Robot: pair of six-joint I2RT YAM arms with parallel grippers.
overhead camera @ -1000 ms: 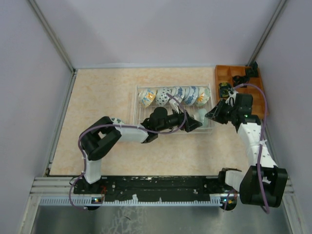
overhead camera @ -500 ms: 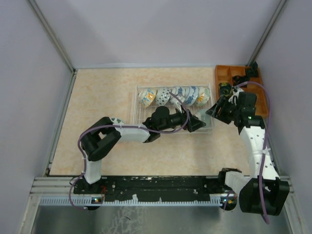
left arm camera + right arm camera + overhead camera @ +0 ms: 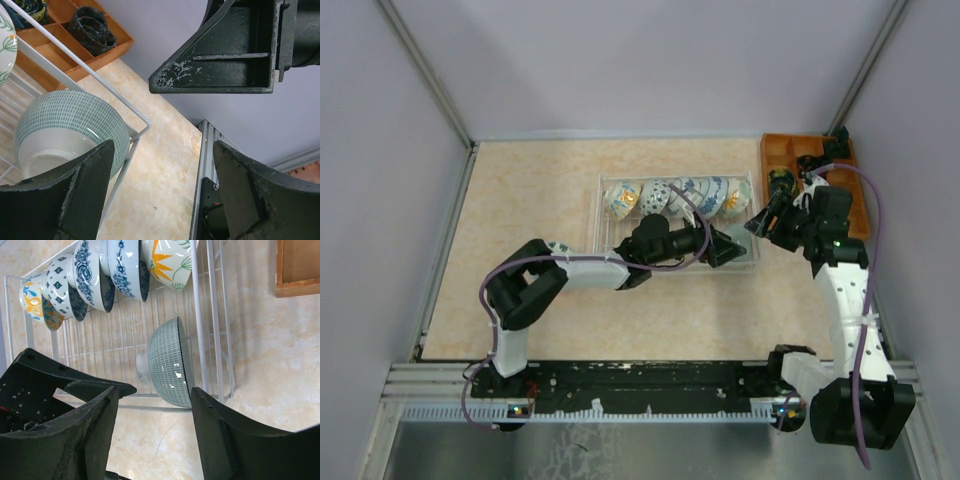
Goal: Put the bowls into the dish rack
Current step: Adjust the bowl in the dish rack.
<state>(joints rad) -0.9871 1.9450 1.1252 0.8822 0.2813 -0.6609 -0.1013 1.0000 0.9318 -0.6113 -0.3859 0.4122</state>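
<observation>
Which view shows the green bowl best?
Right wrist: the green bowl shows nearly whole, on edge in the rack. Left wrist shows most of it, cut by a finger. From the top, the left pincer mostly hides it.

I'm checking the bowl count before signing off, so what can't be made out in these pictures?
Top external: the left end effector largely hides the green-patterned bowl in the dish rack.
Right wrist: the standing bowls overlap and the top edge cuts them.
Left wrist: a finger hides that bowl's lower side.
Top external: the orange tray's black items are too small.
</observation>
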